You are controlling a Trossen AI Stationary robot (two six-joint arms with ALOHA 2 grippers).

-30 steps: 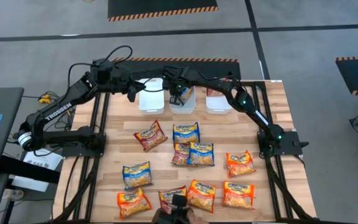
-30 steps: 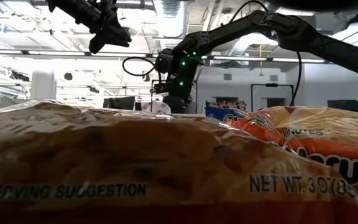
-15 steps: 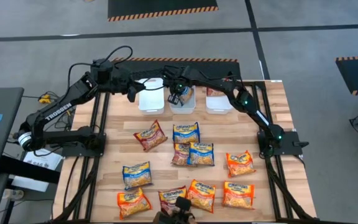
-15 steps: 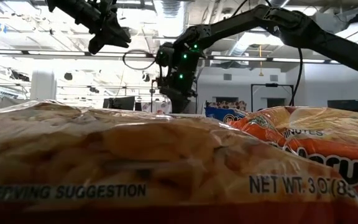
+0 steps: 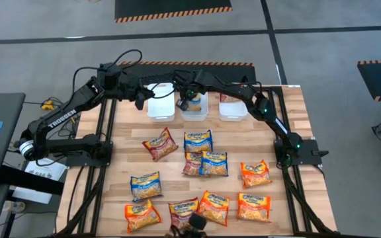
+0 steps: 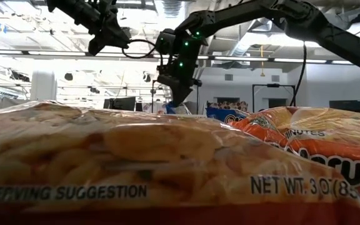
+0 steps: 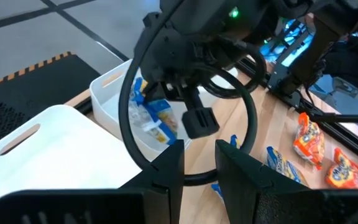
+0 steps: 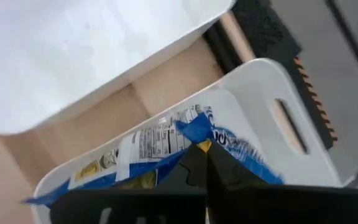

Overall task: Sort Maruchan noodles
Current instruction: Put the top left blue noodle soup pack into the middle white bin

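Several Maruchan noodles packets [image 5: 197, 141] in orange, blue and dark red lie flat on the wooden table. Three white bins stand at the far edge. My right gripper [image 5: 185, 104] is over the middle bin [image 5: 200, 114], shut on a blue packet [image 8: 160, 146] that sits inside it. A red packet [image 5: 228, 98] lies in the right bin [image 5: 233, 112]. My left gripper [image 5: 139, 101] hangs open by the left bin [image 5: 161, 107], holding nothing. My right gripper pinches a blue edge of the packet [image 8: 194, 132] between its two fingertips, slanting down from above into the middle bin. The packet stands tilted in the bin [image 7: 149, 115], and its lower part stays inside the walls.
The near half of the table is crowded with packets [image 5: 213, 206], two of which fill the low view [image 6: 167, 169]. A bare strip of table [image 5: 263, 132] runs between the bins and the packets. Dark arm frames [image 5: 88, 142] flank both sides of the table.
My right gripper has risen above the middle bin and rolled about its own axis, staying over the same bin. My left gripper has kept still.
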